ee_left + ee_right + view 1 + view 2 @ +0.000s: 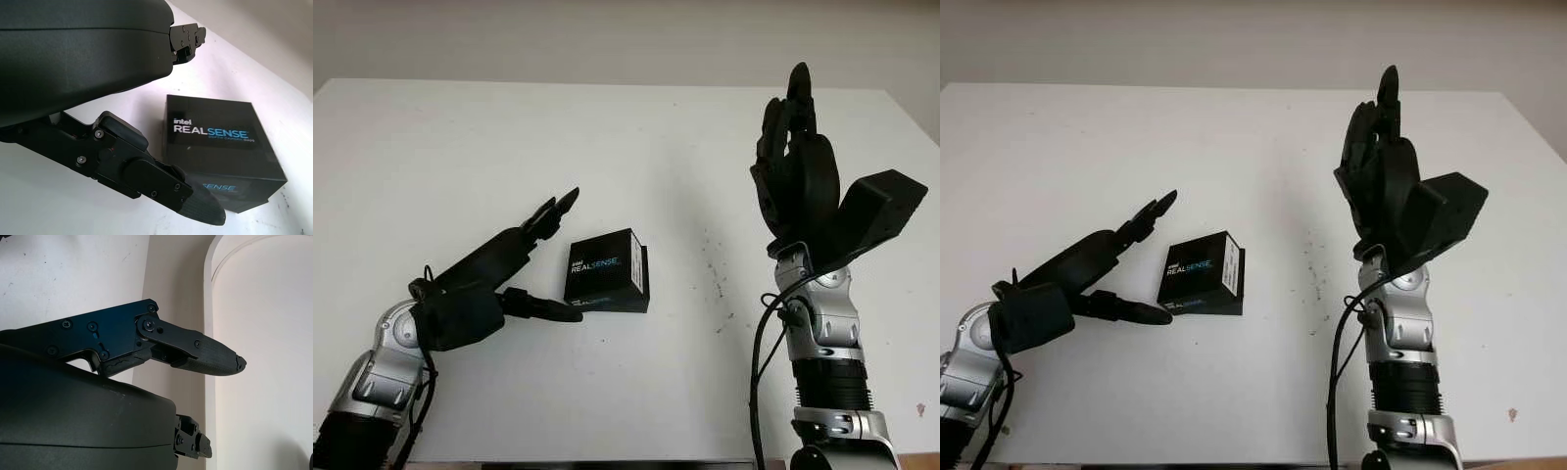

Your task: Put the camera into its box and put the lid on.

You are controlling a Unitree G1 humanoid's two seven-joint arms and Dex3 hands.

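I see the box (607, 270) sitting lidded near the middle of the table (460, 147), but the lid is askew, so I judge the packing not yet done. My left hand (524, 269) hangs just left of it, released, holding nothing. My right hand (795, 162) is raised well right, open, out of the way.

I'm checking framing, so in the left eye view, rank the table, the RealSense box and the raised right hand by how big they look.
1. table
2. right hand, open, raised upright; it stands nearer the camera, so it looks enlarged
3. RealSense box, lid askew, beside the open left hand
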